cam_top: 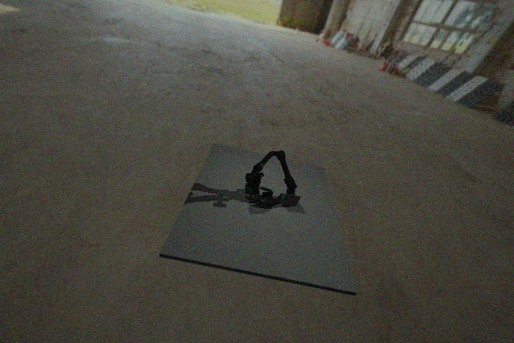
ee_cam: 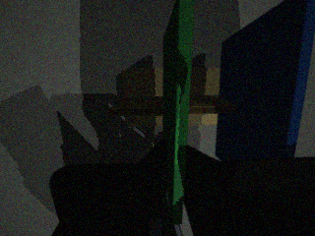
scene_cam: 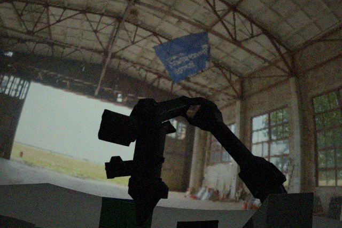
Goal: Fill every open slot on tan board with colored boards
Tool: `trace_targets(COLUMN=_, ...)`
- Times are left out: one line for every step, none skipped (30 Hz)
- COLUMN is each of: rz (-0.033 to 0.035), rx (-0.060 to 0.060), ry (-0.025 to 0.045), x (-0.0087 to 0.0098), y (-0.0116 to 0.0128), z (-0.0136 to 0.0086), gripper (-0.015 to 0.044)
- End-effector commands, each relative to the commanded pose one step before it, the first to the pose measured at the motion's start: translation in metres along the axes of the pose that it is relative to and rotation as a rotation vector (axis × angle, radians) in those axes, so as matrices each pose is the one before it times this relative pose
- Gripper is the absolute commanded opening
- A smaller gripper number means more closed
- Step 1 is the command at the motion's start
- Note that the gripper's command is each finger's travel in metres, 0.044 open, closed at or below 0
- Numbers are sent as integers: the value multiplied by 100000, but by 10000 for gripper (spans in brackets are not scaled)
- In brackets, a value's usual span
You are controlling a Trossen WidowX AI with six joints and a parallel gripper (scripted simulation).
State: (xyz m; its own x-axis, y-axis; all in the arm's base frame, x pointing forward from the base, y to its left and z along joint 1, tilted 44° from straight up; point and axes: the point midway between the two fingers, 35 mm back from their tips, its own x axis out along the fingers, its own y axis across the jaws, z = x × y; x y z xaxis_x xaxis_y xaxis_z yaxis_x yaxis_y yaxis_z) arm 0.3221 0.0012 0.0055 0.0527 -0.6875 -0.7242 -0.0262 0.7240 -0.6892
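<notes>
My gripper (scene_cam: 144,213) (ee_cam: 168,145) is shut on the green board (scene_cam: 118,214) (ee_cam: 184,123) and points down. The green board is upright, edge-on to the wrist camera, and crosswise over the tan board (ee_cam: 223,106). The tan board shows as a thin brown strip in the wrist view, passing behind the green one. The blue board (ee_cam: 261,93) stands upright to the right of the green board there. Its join with the tan board is too dark to tell. The green board's notch and its contact with the slot are hidden.
The arm stands on a grey square platform (cam_top: 265,243). A grey block (scene_cam: 289,209) is by the arm's base, and a low black shape (scene_cam: 197,224) is between it and the gripper. Dark shadows surround the boards in the wrist view.
</notes>
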Motion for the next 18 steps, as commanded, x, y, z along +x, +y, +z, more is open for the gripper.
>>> trace_targets(rz=42, rx=709, ry=147, x=67, y=3, z=-65, gripper=0)
trace_targets(rz=-1, rx=37, ry=-1, x=0, y=-13, z=26, gripper=0)
trace_targets(rz=-1, rx=-21, ry=-2, x=0, y=-19, z=37, gripper=0)
trace_targets(rz=-1, rx=-12, ry=-1, x=0, y=-11, z=22, gripper=0)
trace_targets(rz=-1, rx=-107, ry=-1, x=0, y=-13, z=20, gripper=0)
trace_targets(rz=0, rx=-66, ry=-1, x=0, y=-8, z=12, gripper=0)
trace_targets(rz=1, rx=-384, ry=1, x=0, y=11, z=-18, gripper=0)
trace_targets(rz=-51, rx=178, ry=39, x=-9, y=2, z=-43, gripper=0)
trace_targets(rz=0, rx=0, ry=0, x=0, y=0, z=0, gripper=0)
trace_targets(rz=0, rx=0, ry=0, x=0, y=0, z=0, gripper=0)
trace_targets(rz=0, rx=0, ry=0, x=0, y=0, z=0, gripper=0)
trace_targets(rz=0, rx=0, ry=0, x=0, y=0, z=0, gripper=0)
trace_targets(rz=0, rx=0, ry=0, x=0, y=0, z=0, gripper=0)
trace_targets(rz=0, rx=0, ry=0, x=0, y=0, z=0, gripper=0)
trace_targets(rz=0, rx=0, ry=0, x=0, y=0, z=0, gripper=26)
trace_targets(rz=0, rx=0, ry=0, x=0, y=0, z=0, gripper=53)
trace_targets(rz=0, rx=0, ry=0, x=0, y=0, z=0, gripper=79)
trace_targets(rz=0, rx=0, ry=0, x=0, y=0, z=0, gripper=105)
